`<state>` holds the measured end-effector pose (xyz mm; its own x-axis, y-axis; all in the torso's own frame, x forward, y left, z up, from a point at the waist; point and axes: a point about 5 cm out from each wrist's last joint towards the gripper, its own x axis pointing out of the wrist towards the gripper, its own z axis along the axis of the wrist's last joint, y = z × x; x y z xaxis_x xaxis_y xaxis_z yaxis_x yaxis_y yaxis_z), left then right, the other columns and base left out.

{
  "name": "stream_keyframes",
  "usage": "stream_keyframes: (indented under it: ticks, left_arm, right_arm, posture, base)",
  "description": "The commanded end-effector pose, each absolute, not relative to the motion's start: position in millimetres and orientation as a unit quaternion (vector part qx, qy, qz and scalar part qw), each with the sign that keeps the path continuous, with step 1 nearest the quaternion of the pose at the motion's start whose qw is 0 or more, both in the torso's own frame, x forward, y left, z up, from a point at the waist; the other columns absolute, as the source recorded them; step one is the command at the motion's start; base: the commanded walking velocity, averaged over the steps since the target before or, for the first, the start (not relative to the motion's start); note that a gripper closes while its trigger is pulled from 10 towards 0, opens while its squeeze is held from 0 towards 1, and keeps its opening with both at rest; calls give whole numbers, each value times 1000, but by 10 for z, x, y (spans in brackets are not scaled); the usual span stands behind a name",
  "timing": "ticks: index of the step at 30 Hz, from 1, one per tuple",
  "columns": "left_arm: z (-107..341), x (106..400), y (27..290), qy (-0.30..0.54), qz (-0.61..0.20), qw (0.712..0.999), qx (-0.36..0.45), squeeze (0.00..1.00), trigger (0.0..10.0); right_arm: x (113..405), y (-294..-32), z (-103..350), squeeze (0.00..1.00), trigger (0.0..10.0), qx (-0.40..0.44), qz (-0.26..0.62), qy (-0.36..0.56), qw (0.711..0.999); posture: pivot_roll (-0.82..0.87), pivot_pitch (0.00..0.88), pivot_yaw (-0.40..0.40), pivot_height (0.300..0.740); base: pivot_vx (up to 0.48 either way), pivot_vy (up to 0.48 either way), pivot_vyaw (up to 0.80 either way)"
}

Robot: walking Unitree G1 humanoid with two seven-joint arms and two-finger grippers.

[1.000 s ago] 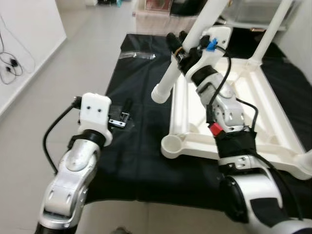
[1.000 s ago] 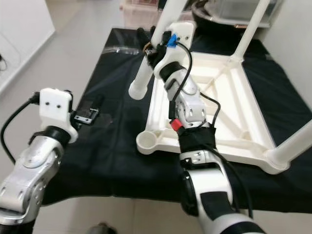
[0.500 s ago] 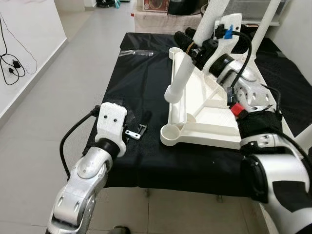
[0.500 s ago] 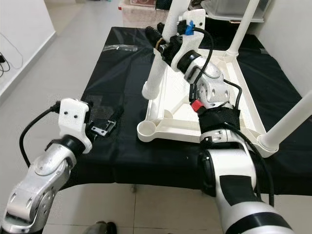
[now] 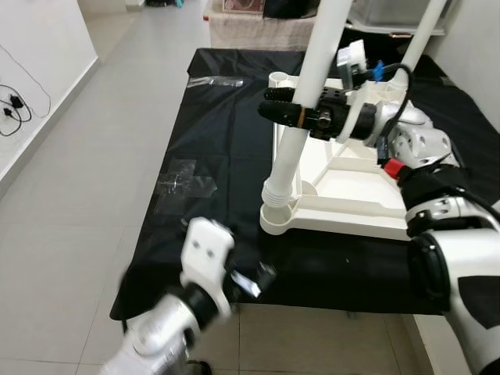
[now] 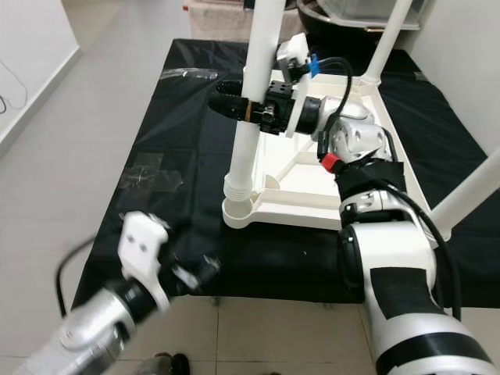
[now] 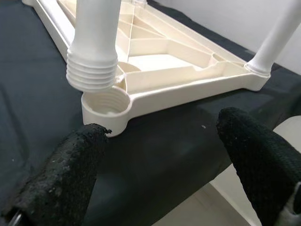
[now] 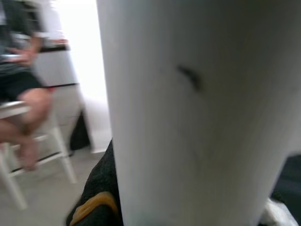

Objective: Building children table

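Right gripper (image 5: 283, 114) clamps the white table leg (image 5: 301, 125) upright — threaded end just above the corner socket (image 7: 105, 104); left gripper (image 7: 160, 174) spread wide at the cloth's (image 5: 211, 141) near edge.

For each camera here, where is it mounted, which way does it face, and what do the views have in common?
Left eye, right eye: on the head, looking forward and down at the table frame on the black cloth; both arms show.
Left wrist: along the open left tool toward the corner socket.
Right wrist: pressed up against the white leg; a seated person shows behind.
Shared: the leg, held by the right tool, its threaded end just above the socket.
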<state>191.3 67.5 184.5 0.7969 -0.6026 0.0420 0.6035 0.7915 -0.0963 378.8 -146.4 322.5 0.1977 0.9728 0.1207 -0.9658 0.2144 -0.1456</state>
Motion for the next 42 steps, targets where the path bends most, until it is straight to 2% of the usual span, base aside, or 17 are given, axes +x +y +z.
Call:
stream_keyframes:
  ticks: [1,6,13,21,25,29,32,42]
  left_arm:
    - [1840,1878,678,1,-321,946,-54,0,10000]
    - [1832,1855,671,3,-319,946,-58,0,10000]
    - [1839,1830,660,2,-320,946,-58,0,10000]
    - [1856,1827,652,0,-320,946,-58,0,10000]
    - [1860,1831,654,-1,-318,946,-58,0,10000]
    - [1854,1833,642,-1,-319,946,-55,0,10000]
    - [1856,1833,645,-1,-319,946,-55,0,10000]
    - [1875,1835,643,-3,-316,947,-55,0,10000]
  right_arm:
    - [3753,-1470,3314,0,10000,-13,647,-115,753]
    - [3723,-1505,3236,0,10000,-39,674,-86,733]
    - [3741,-1508,3088,0,10000,-75,675,-51,732]
    - [3750,-1494,3031,0,10000,-78,677,-43,731]
    - [3749,-1450,3007,0,10000,-73,682,-42,727]
    - [3714,-1336,2946,0,10000,-51,711,-40,700]
    - [3705,-1288,2926,0,10000,-49,718,-41,693]
    - [3722,-1171,2928,0,10000,-55,724,-43,687]
  posture:
    - [138,198,-54,740]
    - [138,193,-50,740]
    - [139,192,-46,740]
    - [142,198,-51,740]
    - [139,207,-53,740]
    - [140,211,-53,740]
    - [140,211,-53,740]
    - [142,228,-59,740]
  base:
    - [0,0,0]
    - [0,0,0]
    - [0,0,0]
    - [0,0,0]
    - [0,0,0]
    - [0,0,0]
    - [0,0,0]
    - [0,0,0]
